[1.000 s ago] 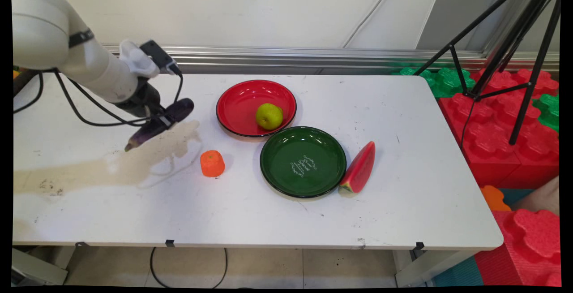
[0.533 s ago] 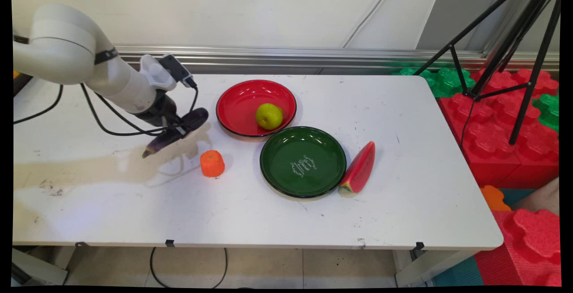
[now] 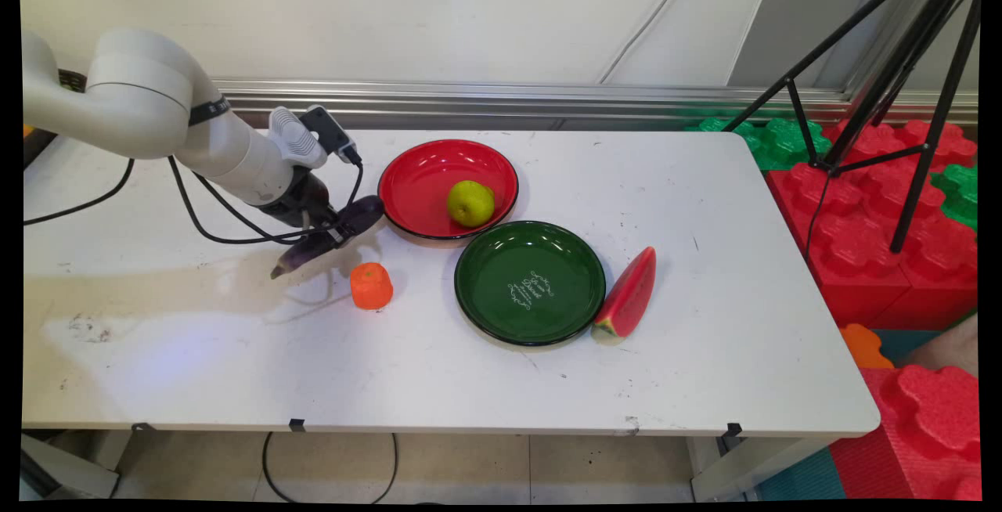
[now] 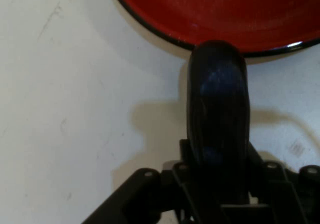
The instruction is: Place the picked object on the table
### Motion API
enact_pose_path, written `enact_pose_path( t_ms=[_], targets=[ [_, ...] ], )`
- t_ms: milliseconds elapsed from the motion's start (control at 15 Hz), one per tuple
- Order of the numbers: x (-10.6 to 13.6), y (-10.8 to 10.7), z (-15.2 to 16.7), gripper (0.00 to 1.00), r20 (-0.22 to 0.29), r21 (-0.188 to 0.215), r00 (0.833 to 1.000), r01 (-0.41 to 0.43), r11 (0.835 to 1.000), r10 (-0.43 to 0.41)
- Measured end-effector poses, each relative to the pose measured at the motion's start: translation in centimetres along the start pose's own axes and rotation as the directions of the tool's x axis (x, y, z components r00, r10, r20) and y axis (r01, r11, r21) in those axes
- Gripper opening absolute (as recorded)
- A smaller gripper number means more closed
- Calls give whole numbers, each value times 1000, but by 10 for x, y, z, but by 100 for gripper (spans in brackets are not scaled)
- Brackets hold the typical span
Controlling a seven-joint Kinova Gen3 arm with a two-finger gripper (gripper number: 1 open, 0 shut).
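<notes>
My gripper (image 3: 329, 232) is shut on a dark purple eggplant (image 3: 325, 237), which hangs tilted a little above the table, its stem end pointing down-left. Its rounded end reaches almost to the rim of the red plate (image 3: 415, 183), which holds a green apple (image 3: 470, 203). In the hand view the eggplant (image 4: 217, 114) rises from the gripper (image 4: 217, 194) and its tip overlaps the red plate's edge (image 4: 165, 29). An orange toy (image 3: 371, 286) stands on the table just below-right of the eggplant.
A green plate (image 3: 485, 293) lies in front of the red one, with a watermelon slice (image 3: 628, 294) leaning at its right rim. Black cables hang from the arm over the table's left part. A tripod and red and green foam blocks stand beyond the table's right end.
The arm has carried the eggplant to the right, from the table's left part to beside the red plate's left rim. Everything else has kept its place.
</notes>
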Motion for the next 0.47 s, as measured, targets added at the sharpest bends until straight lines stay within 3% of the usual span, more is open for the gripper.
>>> enact_pose_path(
  t_ms=[67, 133, 467],
  targets=[
    [0, 0, 1, 0, -4, -4, 1000, -7, 1000, 7],
    [0, 0, 2, 100, -7, -7, 1000, -13, 1000, 13],
    [-1, -2, 4, 100, -25, -20, 999, -47, 999, 46]
  ],
)
